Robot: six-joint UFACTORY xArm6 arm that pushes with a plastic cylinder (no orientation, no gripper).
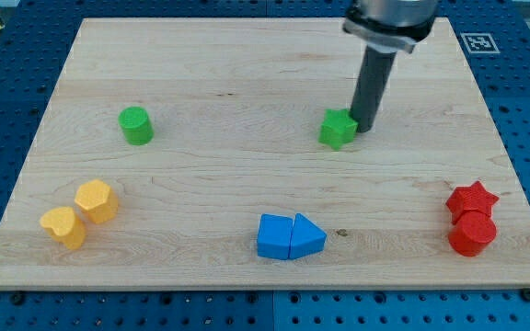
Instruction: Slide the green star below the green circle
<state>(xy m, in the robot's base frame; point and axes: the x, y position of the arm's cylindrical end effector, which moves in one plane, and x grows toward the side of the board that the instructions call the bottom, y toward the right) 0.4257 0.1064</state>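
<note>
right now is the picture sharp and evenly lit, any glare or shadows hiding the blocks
In the camera view the light is soft and even, with no glare on the wooden board; shadows are faint, hugging each block's base; the green star, green circle and my tip, which sits at the star's right edge, all look sharp; only the arm's upper part is cropped at the view's top.

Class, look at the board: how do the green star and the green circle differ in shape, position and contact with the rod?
The green star has points; the green circle is a round cylinder. The star sits right of the board's centre, the circle far to the view's left. My tip is against the star's right side; nothing touches the circle. Both are green.
</note>
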